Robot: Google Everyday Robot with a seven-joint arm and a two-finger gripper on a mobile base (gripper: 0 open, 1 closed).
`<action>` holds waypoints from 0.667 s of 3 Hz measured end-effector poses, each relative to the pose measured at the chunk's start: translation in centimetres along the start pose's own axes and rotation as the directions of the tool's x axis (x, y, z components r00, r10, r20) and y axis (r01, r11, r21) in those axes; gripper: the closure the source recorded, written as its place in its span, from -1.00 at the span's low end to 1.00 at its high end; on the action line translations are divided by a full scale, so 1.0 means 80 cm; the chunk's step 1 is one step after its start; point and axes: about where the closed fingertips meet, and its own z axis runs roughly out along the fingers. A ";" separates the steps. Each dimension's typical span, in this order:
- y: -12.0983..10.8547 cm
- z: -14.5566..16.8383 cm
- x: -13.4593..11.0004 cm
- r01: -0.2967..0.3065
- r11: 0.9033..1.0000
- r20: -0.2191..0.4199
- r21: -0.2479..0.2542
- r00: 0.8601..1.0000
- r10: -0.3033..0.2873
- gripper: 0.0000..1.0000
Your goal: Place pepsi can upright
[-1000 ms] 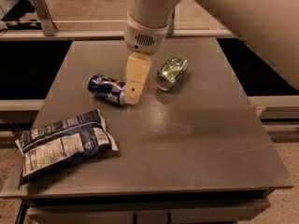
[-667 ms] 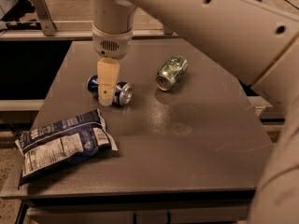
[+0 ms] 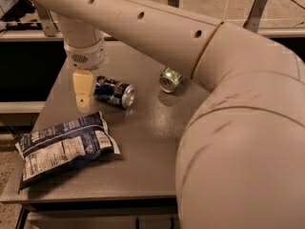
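Note:
The pepsi can (image 3: 114, 91), dark blue with a silver end, lies on its side on the grey table (image 3: 157, 142), its silver end facing right and toward me. My gripper (image 3: 84, 95) hangs from the cream arm just left of the can, at its far end, low over the table. Only one cream finger (image 3: 83, 87) shows clearly.
A green-silver can (image 3: 170, 79) lies on its side to the right of the pepsi can. A dark blue snack bag (image 3: 64, 146) lies at the front left, partly over the table's edge. My large arm fills the right and top of the view.
My gripper has moved left, from over the pepsi can's middle to its left end. The arm now fills much more of the view. The cans and bag have not moved.

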 end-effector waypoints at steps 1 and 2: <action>-0.001 0.001 -0.004 0.001 1.000 0.013 0.005 1.000 -0.001 -1.00; -0.002 0.001 -0.004 0.001 1.000 0.013 0.005 1.000 -0.001 -1.00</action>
